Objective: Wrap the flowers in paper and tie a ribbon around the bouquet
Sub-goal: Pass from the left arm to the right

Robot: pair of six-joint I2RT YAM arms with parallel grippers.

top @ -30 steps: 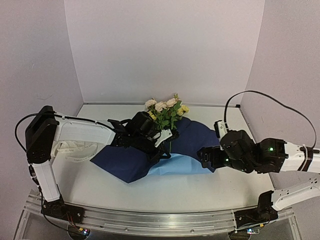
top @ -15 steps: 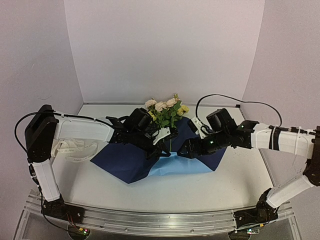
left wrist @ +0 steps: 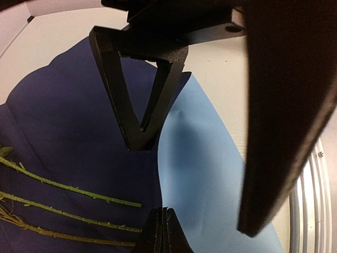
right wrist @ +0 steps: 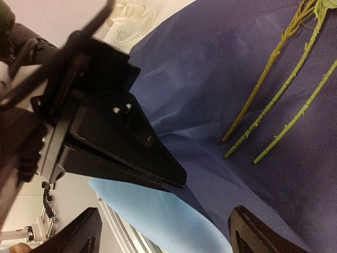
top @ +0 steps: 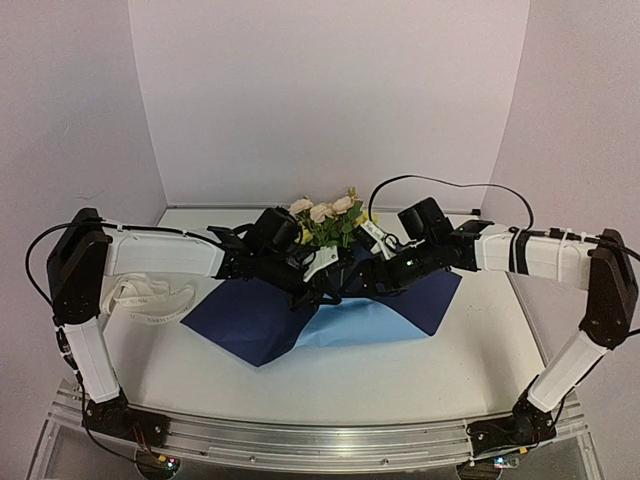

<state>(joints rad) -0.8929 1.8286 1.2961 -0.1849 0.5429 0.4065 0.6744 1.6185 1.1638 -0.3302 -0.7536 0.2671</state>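
The paper (top: 250, 322) lies navy face up, with its front part folded over to show light blue (top: 362, 326). The flowers (top: 330, 214) lie on it, blooms toward the back wall, and their thin green stems (left wrist: 68, 187) (right wrist: 279, 58) rest on the navy face. My left gripper (left wrist: 163, 213) is shut on the paper's folded edge, where navy meets light blue. My right gripper (right wrist: 171, 237) is open, one finger on either side of that light blue fold, just to the right of the left gripper's tips (right wrist: 179, 179). The ribbon (top: 150, 298) lies loose at the left.
The ribbon's pile (right wrist: 131, 23) sits on the white table (top: 440, 380) under the left arm's forearm. Both arms meet over the paper's middle. Walls close in at the back and sides, and a metal rail (top: 320, 440) runs along the near edge.
My right arm has swung in from the right side to the paper's middle, its open jaws now astride the fold beside the left gripper and a little narrower. The left arm has stayed put.
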